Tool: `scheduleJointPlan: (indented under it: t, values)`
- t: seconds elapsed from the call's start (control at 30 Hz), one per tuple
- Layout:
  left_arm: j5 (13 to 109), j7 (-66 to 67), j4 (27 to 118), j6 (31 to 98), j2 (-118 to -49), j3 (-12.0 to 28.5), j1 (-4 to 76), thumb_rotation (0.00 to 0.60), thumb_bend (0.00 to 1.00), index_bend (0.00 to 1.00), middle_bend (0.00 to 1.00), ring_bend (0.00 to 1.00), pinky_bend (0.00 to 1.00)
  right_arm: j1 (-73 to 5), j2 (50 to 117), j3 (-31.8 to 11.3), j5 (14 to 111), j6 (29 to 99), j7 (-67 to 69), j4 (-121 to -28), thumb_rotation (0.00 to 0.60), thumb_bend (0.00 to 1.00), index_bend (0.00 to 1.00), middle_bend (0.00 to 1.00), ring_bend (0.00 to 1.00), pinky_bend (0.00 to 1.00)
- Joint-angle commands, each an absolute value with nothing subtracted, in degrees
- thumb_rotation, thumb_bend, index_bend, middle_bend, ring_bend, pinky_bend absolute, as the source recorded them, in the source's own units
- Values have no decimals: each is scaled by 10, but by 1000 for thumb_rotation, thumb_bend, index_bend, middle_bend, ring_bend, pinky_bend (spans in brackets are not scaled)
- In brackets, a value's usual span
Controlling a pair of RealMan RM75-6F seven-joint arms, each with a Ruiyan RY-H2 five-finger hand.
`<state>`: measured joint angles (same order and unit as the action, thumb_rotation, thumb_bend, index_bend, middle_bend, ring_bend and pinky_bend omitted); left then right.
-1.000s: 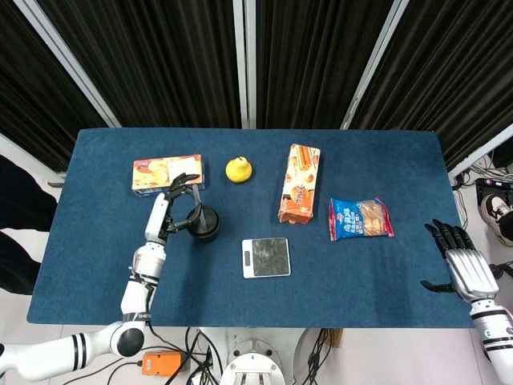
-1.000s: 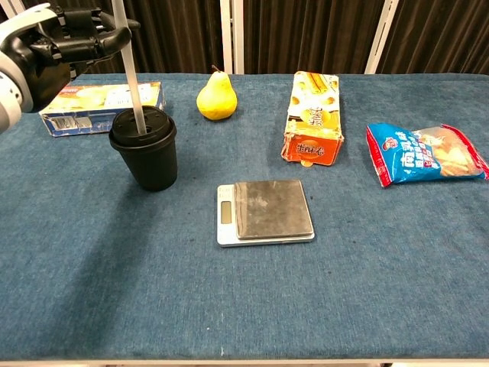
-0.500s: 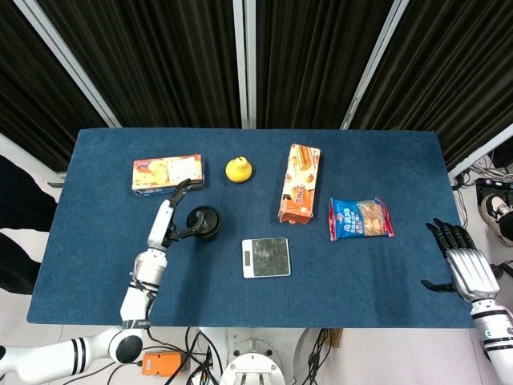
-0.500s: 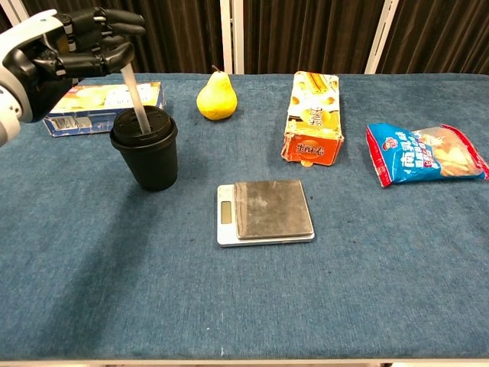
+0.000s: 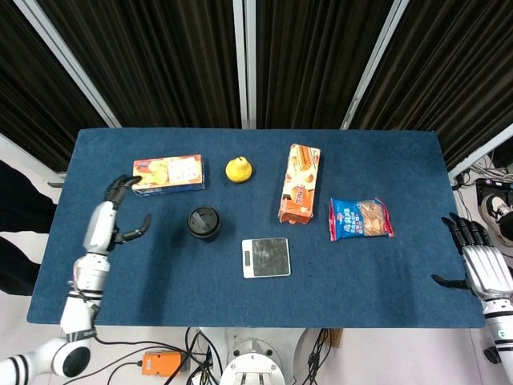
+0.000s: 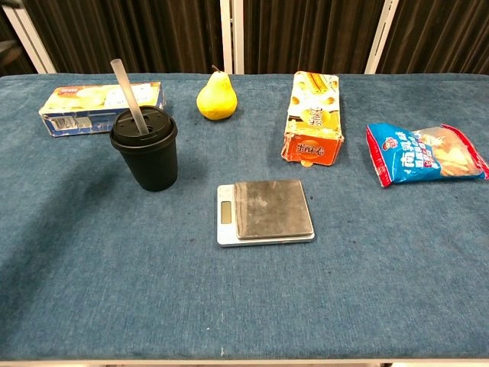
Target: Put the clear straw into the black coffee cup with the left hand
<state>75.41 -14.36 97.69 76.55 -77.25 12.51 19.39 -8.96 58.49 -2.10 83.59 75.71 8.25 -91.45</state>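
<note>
The black coffee cup [image 6: 144,151] [image 5: 203,223] stands left of the table's middle. The clear straw [image 6: 127,95] stands in its lid, leaning up and to the left, with nothing holding it. My left hand [image 5: 115,212] hovers well to the left of the cup, fingers spread and empty; the chest view shows only its blurred fingertips. My right hand [image 5: 481,267] is at the table's right edge, fingers apart and empty, seen only in the head view.
A cracker box [image 6: 102,106] lies behind the cup, a yellow pear [image 6: 216,97] beside it. An orange snack box [image 6: 313,116], a blue chip bag [image 6: 425,154] and a small kitchen scale [image 6: 264,212] take up the middle and right.
My left hand let go of the straw and drew back to the left, almost out of the chest view. The straw stays in the cup, leaning more. The right hand drifted slightly right.
</note>
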Motion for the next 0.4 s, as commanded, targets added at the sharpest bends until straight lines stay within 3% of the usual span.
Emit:
scheduleJointPlan:
  t: [0.03,0.2,0.4]
  values:
    - [754,-42,967,782,-695,74,148,600,284,161,128,0,0,-82,588,-25,840,773,96,-907,600,108,0,53,0,22]
    - [773,49,938,827,-672,32,105,600,241,164,127,0,0,-76,590,-26,847,790,105,-904,600,108,0,53,0,22]
    - [781,41,931,867,-664,11,61,600,235,164,127,0,0,-75,586,-27,860,801,105,-914,600,109,0,53,0,22]
